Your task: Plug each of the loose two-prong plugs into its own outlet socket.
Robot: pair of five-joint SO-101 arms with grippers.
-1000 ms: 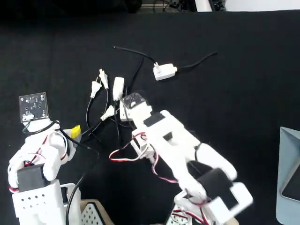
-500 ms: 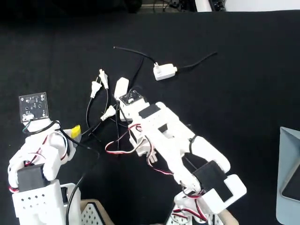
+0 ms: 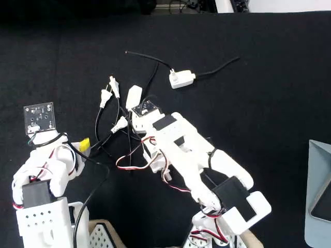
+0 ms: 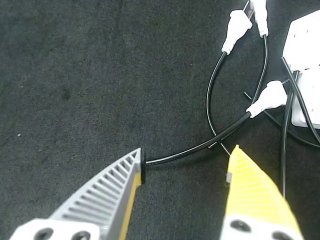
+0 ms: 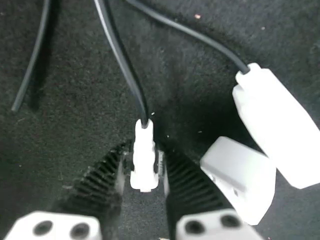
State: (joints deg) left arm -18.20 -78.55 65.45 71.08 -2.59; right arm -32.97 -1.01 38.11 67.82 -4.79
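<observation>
From above, your right claw (image 3: 140,110) sits low on the bench (image 3: 269,103), just short of the white socket (image 3: 133,95), with cords (image 3: 97,121) tangled to its side. A spare plug (image 3: 120,124) lies just beside it, between the two arms, and a plug pair (image 3: 105,96) lies a little beyond. An adapter (image 3: 182,78) rests well ahead and clear of your path. The socket looks loose on the bench, so pushing on it could slide it away instead of seating anything. In the left wrist view, your left claw (image 4: 186,151) is spread wide over a black cord (image 4: 175,154) that runs between its tips. The spare plug (image 4: 267,95) and the plug pair (image 4: 236,30) lie ahead of it, and the socket (image 4: 306,35) is off to one side. If you close or lift here, you may snag that cord and drag the plugs. In the right wrist view, the right claw (image 5: 144,159) is pinching the held plug (image 5: 144,145) by its narrow body, with the socket (image 5: 272,130) ahead and to one side. The plug's cord end points away from the claw, and I cannot see the prongs. They may face back toward the wrist, so a straight push would probably miss. The thin grip could also let the plug twist under cord tension.
</observation>
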